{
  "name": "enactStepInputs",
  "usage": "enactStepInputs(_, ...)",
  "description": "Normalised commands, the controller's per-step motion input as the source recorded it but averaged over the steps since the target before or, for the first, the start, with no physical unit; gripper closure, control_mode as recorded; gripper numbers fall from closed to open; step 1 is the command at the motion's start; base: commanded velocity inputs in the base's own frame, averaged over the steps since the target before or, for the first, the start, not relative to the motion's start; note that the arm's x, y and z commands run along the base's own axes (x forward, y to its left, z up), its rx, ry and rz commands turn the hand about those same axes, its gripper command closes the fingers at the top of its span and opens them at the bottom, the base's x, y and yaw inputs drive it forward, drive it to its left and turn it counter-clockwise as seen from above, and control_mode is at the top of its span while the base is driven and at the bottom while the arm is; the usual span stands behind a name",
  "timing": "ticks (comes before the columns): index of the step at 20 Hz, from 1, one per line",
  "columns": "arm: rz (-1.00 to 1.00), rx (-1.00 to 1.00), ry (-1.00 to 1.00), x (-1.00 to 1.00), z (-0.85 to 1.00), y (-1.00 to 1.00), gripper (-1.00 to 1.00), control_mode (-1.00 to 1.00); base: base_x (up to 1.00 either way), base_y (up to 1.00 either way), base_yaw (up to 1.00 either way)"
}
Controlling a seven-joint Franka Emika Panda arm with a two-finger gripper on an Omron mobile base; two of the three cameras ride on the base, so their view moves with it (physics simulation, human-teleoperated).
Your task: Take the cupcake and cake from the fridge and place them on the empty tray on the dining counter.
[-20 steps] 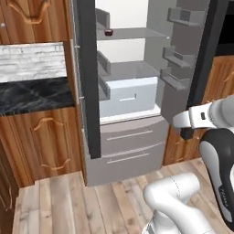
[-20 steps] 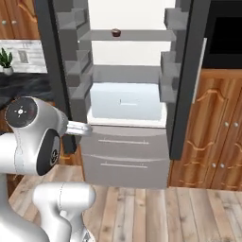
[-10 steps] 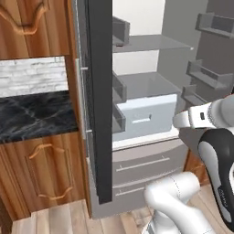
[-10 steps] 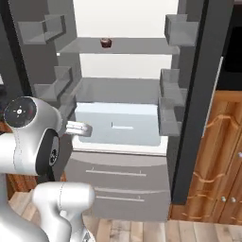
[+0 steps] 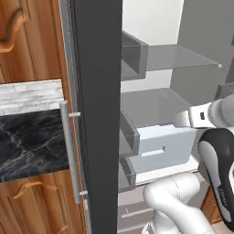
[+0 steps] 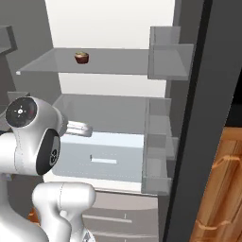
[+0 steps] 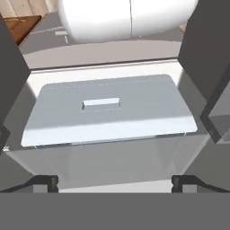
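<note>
The fridge (image 6: 113,28) stands open, with a white inside and grey glass shelves. On its upper shelf, left of centre, sits the cupcake (image 6: 82,57), small, with a dark wrapper and a tan top. The cake, the tray and the dining counter are out of view. In the hand view my gripper (image 7: 115,182) is open, its two dark fingertips (image 7: 45,182) spread wide with nothing between them. It looks down on the pale blue-grey drawer (image 7: 112,108) low in the fridge. My arm is held in front of the fridge (image 5: 155,100), well below the cupcake's shelf.
The fridge's left door (image 5: 98,114) stands edge-on close by, its bar handle (image 5: 68,151) beside a black marble wall counter (image 5: 27,141). The right door (image 6: 208,118) carries grey bins (image 6: 160,142). Wooden cabinets flank the fridge. A lower drawer front (image 6: 118,217) sits under the pale drawer.
The base has driven closer to the fridge, so the whole scene has grown in both base views. The gripper has stayed open and empty.
</note>
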Motion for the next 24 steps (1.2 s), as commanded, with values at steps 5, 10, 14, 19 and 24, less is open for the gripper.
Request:
enactStepInputs(5,0.00,0.00,0.00,0.00,0.00,0.00,-1.00,1.00,1.00,0.00,0.36)
enactStepInputs(10,0.00,0.00,0.00,0.00,0.00,0.00,-1.00,1.00,0.48,-0.01,0.12)
enactStepInputs(14,0.00,0.00,0.00,0.00,0.00,0.00,-1.00,1.00,0.00,0.00,0.00)
enactStepInputs(19,0.01,0.01,-0.06,0.00,0.31,0.00,-1.00,-1.00,0.00,0.00,0.00)
enactStepInputs(24,0.02,-0.01,-0.07,-0.02,0.59,0.06,-1.00,-1.00,0.00,0.00,0.00)
